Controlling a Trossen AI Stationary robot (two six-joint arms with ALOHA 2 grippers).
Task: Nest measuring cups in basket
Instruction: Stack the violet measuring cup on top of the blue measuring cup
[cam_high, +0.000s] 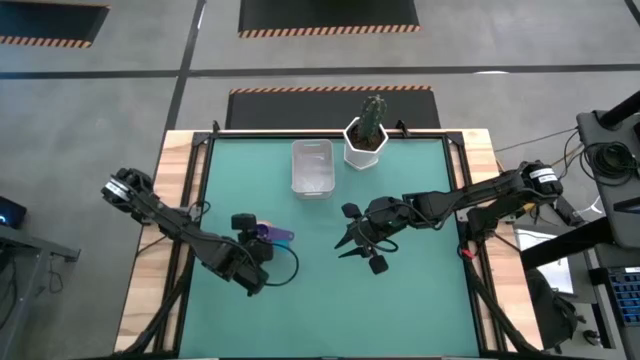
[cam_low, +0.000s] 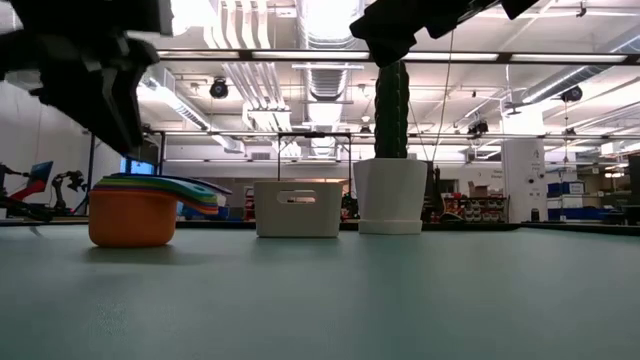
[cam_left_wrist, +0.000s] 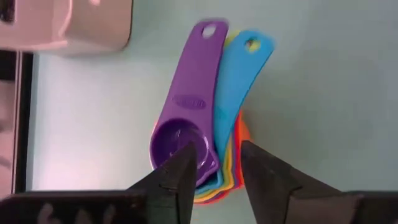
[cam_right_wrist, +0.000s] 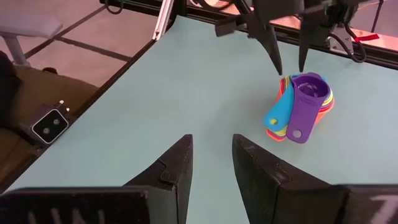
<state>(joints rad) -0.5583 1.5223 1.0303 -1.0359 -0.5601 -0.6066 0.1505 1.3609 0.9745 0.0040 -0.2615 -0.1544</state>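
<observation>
Left arm low, right arm high; left gripper (cam_right_wrist: 287, 65) parted above measuring cups (cam_right_wrist: 301, 106).

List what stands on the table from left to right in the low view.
Stack of nested measuring cups, orange one at the bottom → basket → white pot with the cactus.

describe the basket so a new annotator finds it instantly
Start at the far edge of the teal table, where a white pot holds a tall cactus. The basket stands just beside that pot, toward the left arm's side. It is the off-white rectangular bin with rounded corners, unlike the angular pot and the colourful stacked measuring cups.
</observation>
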